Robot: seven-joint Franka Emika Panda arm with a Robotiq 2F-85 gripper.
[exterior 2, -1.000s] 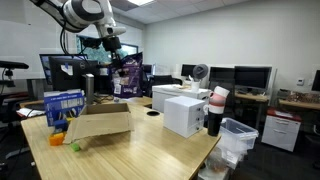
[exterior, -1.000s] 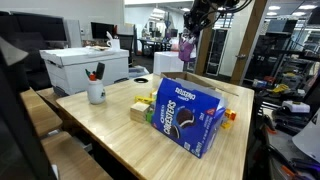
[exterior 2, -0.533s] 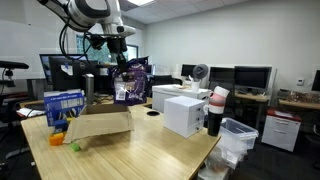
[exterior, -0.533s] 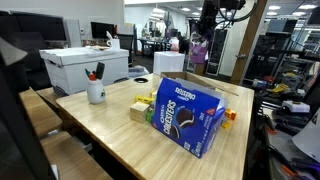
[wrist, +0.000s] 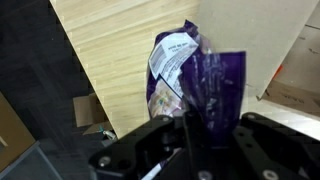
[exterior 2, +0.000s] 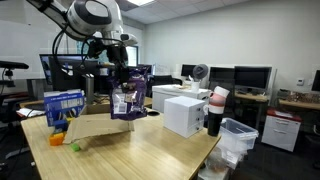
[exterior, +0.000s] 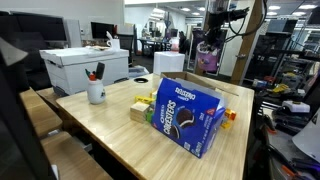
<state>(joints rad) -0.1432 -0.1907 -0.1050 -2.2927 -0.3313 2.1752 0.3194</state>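
My gripper [exterior 2: 124, 82] is shut on the top of a purple snack bag [exterior 2: 128, 101], which hangs below it in the air. In an exterior view the bag [exterior: 208, 58] hangs above the wooden table [exterior: 120, 135], past the open cardboard box with the blue Oreo carton side [exterior: 187, 115]. In the wrist view the bag [wrist: 190, 80] runs from between my fingers [wrist: 196, 128] down over the table top, beside the flat cardboard box [exterior 2: 98, 124].
A white cup with pens [exterior: 96, 92] and small yellow and orange items [exterior: 143, 107] sit on the table. A white box [exterior 2: 184, 113], a dark bottle [exterior 2: 214, 115] and a bin [exterior 2: 236, 138] stand near one table end. Office desks and monitors lie behind.
My arm has carried the hanging purple bag sideways and lower, away from the background desks and toward the table's edge by the cardboard box.
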